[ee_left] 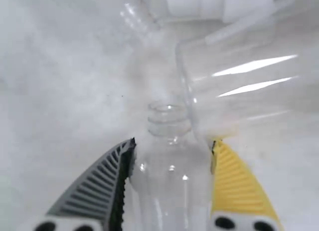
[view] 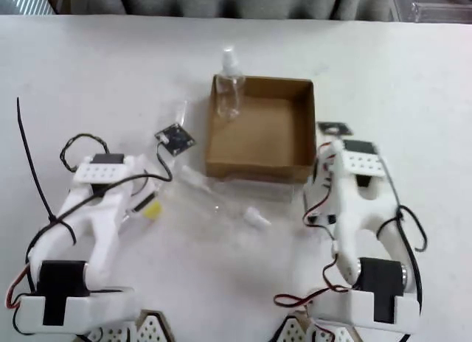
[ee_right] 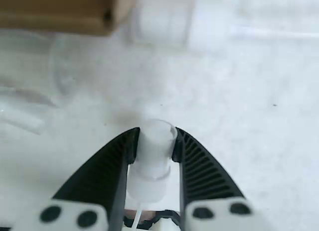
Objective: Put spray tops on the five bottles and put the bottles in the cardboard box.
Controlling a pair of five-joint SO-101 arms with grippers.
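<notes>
My left gripper (ee_left: 172, 147) is closed on a bottle (ee_left: 169, 122): the grey and the yellow finger press its shoulders, and the open neck points away from me. My right gripper (ee_right: 154, 136) is clamped on a top (ee_right: 155, 159), one finger on each side. In the high view the left gripper is at 8 o'clock from the box (view: 221, 165) and the right one at 4 o'clock, well apart.

One capped bottle (view: 230, 84) stands in the 11 o'clock corner of the box. A loose top (view: 258, 218) lies on the table (view: 88, 62) at 6 o'clock from the box.

I think the next step is to bring the top to the neck, and several things can fail here. The bottle wall is clear and smooth, so it may turn or slip between my fingers when the top pushes on it. If I squeeze harder, the thin wall may bend and the neck will tilt. A second bottle (ee_left: 244, 86) lies just beside my yellow finger; when I lift, I can drag it or roll it away. If the two arms meet a little off line, the top will hit the rim of the neck and will not go in.
</notes>
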